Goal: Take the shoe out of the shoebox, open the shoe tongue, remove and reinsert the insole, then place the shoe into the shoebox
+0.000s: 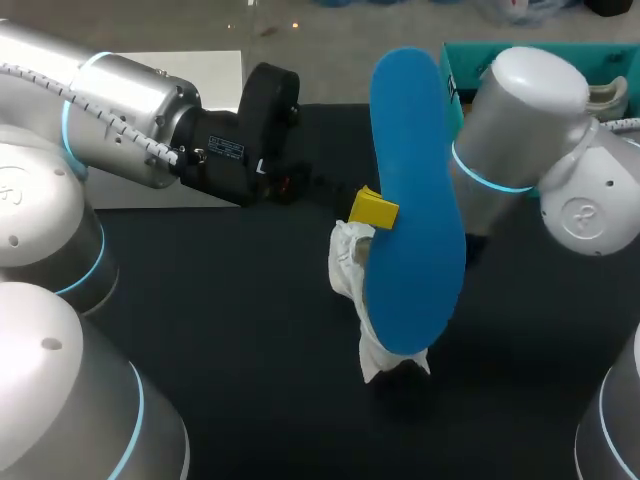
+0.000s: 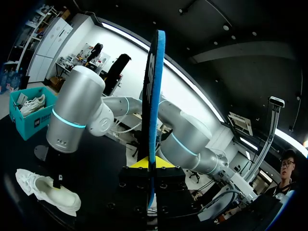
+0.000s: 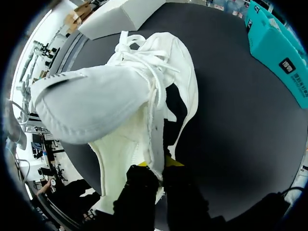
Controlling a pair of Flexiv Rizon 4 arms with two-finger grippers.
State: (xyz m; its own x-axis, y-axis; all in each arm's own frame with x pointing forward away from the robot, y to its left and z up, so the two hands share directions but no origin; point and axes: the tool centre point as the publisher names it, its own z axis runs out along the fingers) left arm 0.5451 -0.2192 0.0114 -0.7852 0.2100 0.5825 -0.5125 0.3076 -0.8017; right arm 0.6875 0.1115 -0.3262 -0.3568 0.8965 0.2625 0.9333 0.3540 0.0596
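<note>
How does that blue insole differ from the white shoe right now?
The insole is blue, flat and thin; the shoe is white and bulky, with laces. The insole is held up off the table by the left tool; the shoe lies on the table, in the right tool. Each is gripped by one tool.

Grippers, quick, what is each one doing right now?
Left gripper: shut on the insole.
Right gripper: shut on the shoe.
</note>
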